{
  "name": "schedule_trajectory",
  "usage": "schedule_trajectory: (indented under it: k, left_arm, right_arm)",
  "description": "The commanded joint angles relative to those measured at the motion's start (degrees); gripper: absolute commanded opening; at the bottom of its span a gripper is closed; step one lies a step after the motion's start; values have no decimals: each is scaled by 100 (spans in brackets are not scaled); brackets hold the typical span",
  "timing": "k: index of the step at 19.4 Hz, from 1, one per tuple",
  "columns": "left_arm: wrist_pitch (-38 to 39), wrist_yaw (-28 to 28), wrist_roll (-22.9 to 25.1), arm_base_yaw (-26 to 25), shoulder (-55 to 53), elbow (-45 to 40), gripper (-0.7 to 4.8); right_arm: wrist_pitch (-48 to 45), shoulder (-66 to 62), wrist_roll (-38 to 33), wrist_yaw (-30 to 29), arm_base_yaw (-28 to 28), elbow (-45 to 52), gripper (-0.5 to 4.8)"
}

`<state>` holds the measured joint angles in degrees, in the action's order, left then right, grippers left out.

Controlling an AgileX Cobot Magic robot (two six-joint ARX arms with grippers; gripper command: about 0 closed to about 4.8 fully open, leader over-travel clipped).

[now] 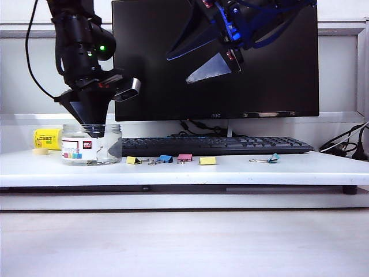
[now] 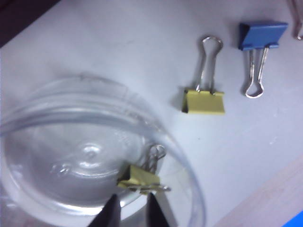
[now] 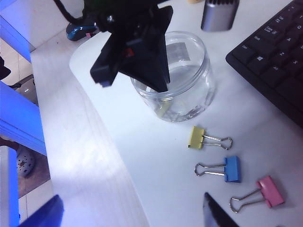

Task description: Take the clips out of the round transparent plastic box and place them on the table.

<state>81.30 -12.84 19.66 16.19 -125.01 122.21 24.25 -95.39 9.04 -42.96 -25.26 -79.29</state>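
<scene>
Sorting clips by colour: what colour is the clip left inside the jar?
Yellow: the clip in the jar shows best in the left wrist view.

The wide white table [image 1: 242,170] holds a black keyboard [image 1: 216,145]. Beside the keyboard stands a round clear plastic box [image 1: 91,144]. Small yellow [image 1: 133,160], blue [image 1: 166,158], pink [image 1: 185,157] clips lie before the keyboard.

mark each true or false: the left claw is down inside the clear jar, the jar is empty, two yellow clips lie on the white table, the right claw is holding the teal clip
1. The left claw is down inside the round transparent plastic box. True.
2. The box is empty. False: one yellow clip lies on its floor, just ahead of the left claw's fingertips.
3. Two yellow clips lie on the table. True.
4. The right claw holds the teal clip. False: it hangs open and empty in front of the monitor; that clip lies on the table.
</scene>
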Motion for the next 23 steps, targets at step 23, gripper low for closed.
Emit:
schedule_trajectory:
  k: [23]
  left_arm:
    - [96, -935, -9, -719, 365, 9, 84]
  right_arm:
    - [-2524, -1394, -2000, -695, -229, -33, 380]
